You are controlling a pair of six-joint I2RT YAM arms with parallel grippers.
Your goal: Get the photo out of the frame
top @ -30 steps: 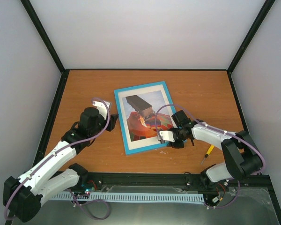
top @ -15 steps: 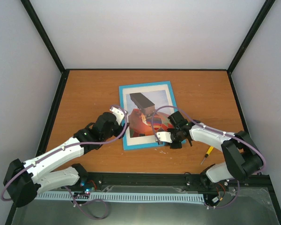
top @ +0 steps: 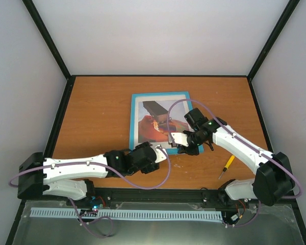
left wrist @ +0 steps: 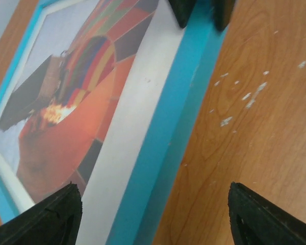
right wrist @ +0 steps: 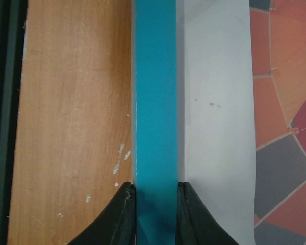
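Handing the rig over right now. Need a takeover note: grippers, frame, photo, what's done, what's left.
Grippers: the left gripper is open, its fingers either side of the frame's near blue border, not gripping. The right gripper is shut on that same border.
Things: the frame is face up, its near edge lifted off the table, with the photo inside it. The screwdriver lies on the table to the right, held by neither arm.
Done: the frame is gripped.
Left: the photo is not yet out.
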